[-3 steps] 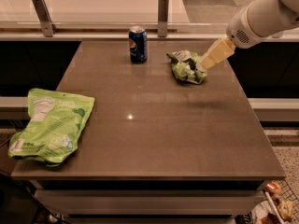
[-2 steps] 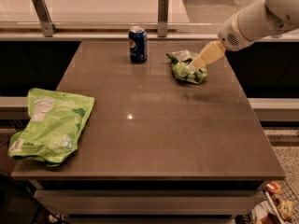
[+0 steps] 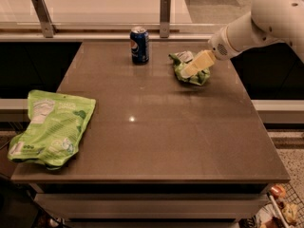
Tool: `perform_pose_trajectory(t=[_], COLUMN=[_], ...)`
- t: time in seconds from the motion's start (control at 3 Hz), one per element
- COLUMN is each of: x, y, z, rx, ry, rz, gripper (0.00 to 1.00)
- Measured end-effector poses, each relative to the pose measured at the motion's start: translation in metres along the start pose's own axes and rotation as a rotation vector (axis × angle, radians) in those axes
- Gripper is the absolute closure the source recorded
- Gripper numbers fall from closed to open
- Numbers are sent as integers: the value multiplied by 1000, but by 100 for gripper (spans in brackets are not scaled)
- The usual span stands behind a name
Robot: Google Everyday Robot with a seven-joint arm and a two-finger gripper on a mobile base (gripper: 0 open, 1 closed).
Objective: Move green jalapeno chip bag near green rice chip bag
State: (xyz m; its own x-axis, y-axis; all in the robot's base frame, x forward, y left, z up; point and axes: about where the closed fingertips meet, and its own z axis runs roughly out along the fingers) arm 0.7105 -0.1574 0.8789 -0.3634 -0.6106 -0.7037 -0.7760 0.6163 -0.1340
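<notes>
Here, the robot's gripper (image 3: 195, 64) is right at the green jalapeno chip bag (image 3: 200, 78), which is sitting at the far right of the table (image 3: 166, 141), near a blue soda can (image 3: 139, 44). Whether it is clasping the bag cannot be told. The green rice chip bag (image 3: 52, 127) is lying well apart, overhanging the near-left corner.
</notes>
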Motion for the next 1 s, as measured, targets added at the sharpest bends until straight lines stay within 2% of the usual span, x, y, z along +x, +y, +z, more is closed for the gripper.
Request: perform_pose_trajectory(t=[0.33,0.67,1.0], x=[4,13,14], y=[5,8,9], z=[21,37,40], rx=[-46,-70,-75], ry=[6,12,13], rz=[9,28,28], gripper=[0,18,41])
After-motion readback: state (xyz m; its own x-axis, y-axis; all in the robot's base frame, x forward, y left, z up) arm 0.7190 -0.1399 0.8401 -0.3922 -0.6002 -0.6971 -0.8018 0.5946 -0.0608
